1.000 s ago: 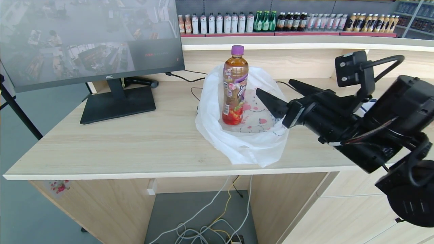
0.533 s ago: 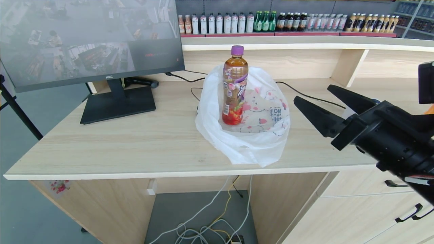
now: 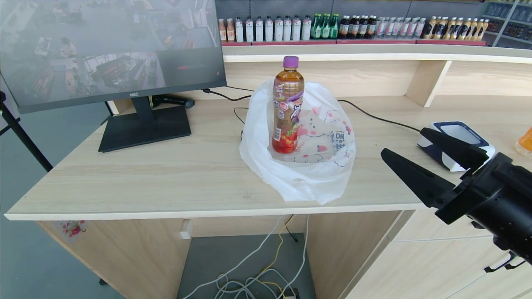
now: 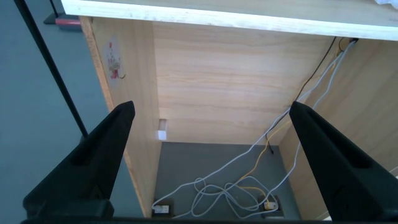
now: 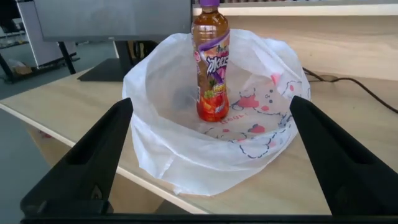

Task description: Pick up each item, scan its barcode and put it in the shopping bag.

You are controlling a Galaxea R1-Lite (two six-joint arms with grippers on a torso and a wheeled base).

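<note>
Tall clear plastic tea bottle w/ purple cap (image 3: 287, 108) stands upright inside the white plastic shopping bag (image 3: 299, 182). The bag sits open & slumped near the front edge of the light wood counter (image 3: 166, 174), about mid-counter. R gripper (image 3: 402, 141) is black, fingers spread wide w/ nothing between them. It hangs by the counter's front right part, tips aimed toward the bag but well apart from it. White-and-navy barcode scanner (image 3: 461, 133) sits on the counter just behind one R finger, and a thin black cable (image 3: 374, 117) runs from behind the bag to it. L gripper (image 4: 211, 106) is about level with the counter top, facing the open underside of the cabinet w/ loose white & yellow cables (image 4: 230, 193) on the floor — fingers also wide apart, empty. Black flat monitor on a stand (image 3: 108, 45) is at the counter's left end. Orange obj (image 3: 525, 143) at far right edge — can't tell what it is.
</note>
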